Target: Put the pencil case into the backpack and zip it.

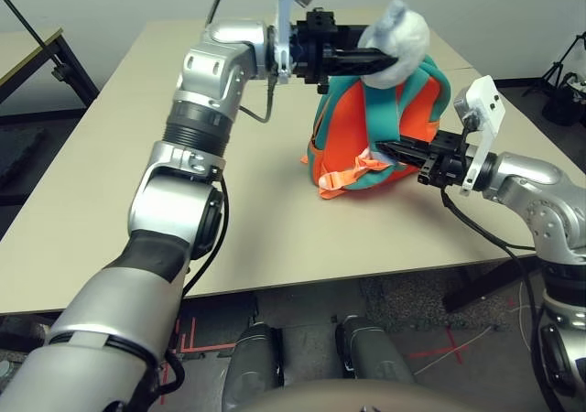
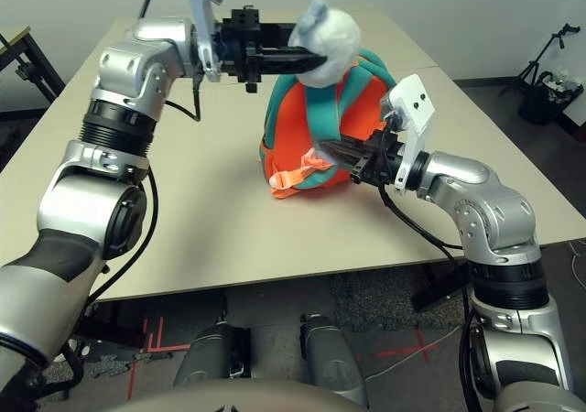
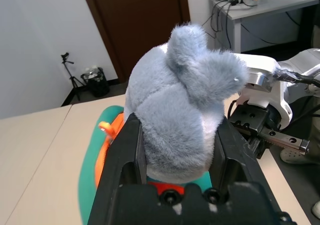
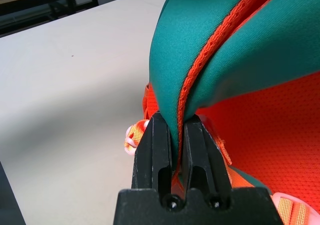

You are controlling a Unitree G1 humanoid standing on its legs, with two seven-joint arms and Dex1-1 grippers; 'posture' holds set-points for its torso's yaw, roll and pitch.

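The orange backpack [image 1: 341, 133] with teal trim stands upright in the middle of the table, and its pale orange straps [image 1: 352, 172] lie at its front foot. My left gripper [image 1: 389, 61] reaches in from the left at the top and is shut on the grey plush pencil case. The black fingers [image 3: 125, 150] press into the plush from both sides. My right gripper [image 4: 176, 119] comes from the right, lower down, and is shut on a teal strap edge [image 4: 200, 50] of the backpack. The pencil case is in view.
The beige table [image 1: 110, 183] has free room left of and in front of the backpack. A dark-framed table [image 1: 27, 50] stands at the far left. A tripod [image 1: 563, 78] is on the floor at the far right.
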